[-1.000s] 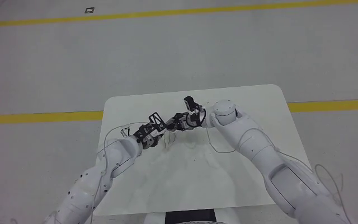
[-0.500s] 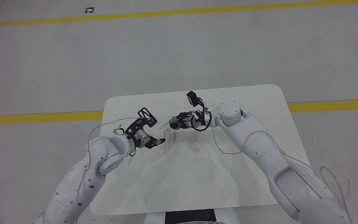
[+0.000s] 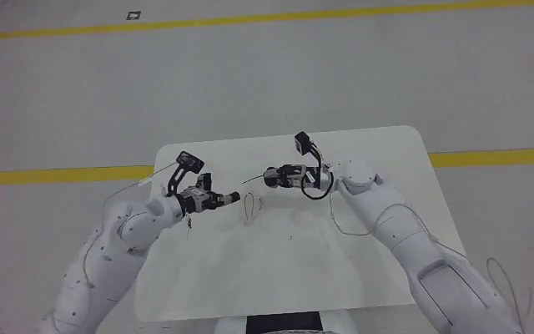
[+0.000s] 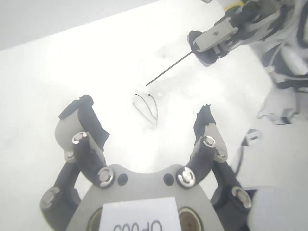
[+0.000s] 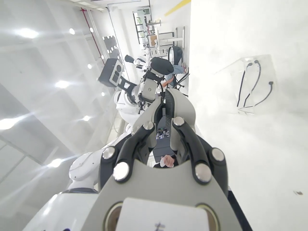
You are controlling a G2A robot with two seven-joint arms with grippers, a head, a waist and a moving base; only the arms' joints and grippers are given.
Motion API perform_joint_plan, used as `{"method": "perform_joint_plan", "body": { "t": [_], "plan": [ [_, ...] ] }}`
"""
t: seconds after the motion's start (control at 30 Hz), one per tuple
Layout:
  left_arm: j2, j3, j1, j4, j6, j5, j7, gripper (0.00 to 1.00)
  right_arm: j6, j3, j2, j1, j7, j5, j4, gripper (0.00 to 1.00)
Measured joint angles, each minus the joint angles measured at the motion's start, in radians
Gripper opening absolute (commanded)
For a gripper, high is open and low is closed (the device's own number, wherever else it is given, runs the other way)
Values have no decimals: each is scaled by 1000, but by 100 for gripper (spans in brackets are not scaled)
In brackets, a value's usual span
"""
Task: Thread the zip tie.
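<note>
Between left pincer (image 3: 234, 197) and right pincer (image 3: 267, 176) stand a jutting zip tie (image 4: 169, 68) and clear packet (image 4: 144, 109).

The zip tie (image 4: 168, 68) jutting from the right tool (image 4: 196, 49) is plain black, as are the ties (image 5: 241, 85) inside the clear sleeve (image 5: 267, 72) just ahead of the left tool (image 4: 144, 106). Both tools are grey metal with black finger pads (image 4: 93, 123), above a white worktop (image 3: 334, 275). The floor (image 3: 250, 83) is pale grey with yellow stripes (image 3: 75, 175).
</note>
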Motion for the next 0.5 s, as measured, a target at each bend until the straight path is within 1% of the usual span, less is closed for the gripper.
{"method": "perform_joint_plan", "body": {
  "t": [0.1, 0.13, 0.17, 0.2, 0.27, 0.4, 0.47, 0.5],
  "plan": [
    [13, 17, -25, 28, 0, -175, -63, 100, -49, 9, 6, -10, 32, -10, -14, 0],
    [18, 24, -46, 41, 0, -232, -104, 100, -54, 9, 7, -11, 44, -8, -16, 0],
    [19, 26, -59, 46, 0, -256, -124, 100, -54, 9, 7, -12, 46, -7, -16, 0],
    [20, 26, -63, 47, 0, -262, -129, 100, -53, 9, 7, -12, 46, -7, -15, 0],
    [20, 26, -58, 46, 0, -255, -116, 100, -52, 8, 7, -11, 44, -7, -15, 0],
    [18, 29, -55, 51, 0, -260, -112, 100, -52, 8, 7, -15, 41, -3, -19, 0],
    [16, 34, -60, 78, 0, -316, -116, 100, -55, 10, 7, -27, 36, 3, -23, 0],
    [14, 37, -64, 89, 0, -349, -121, 100, -65, 12, 7, -33, 44, 16, -24, 0]
  ]
}}
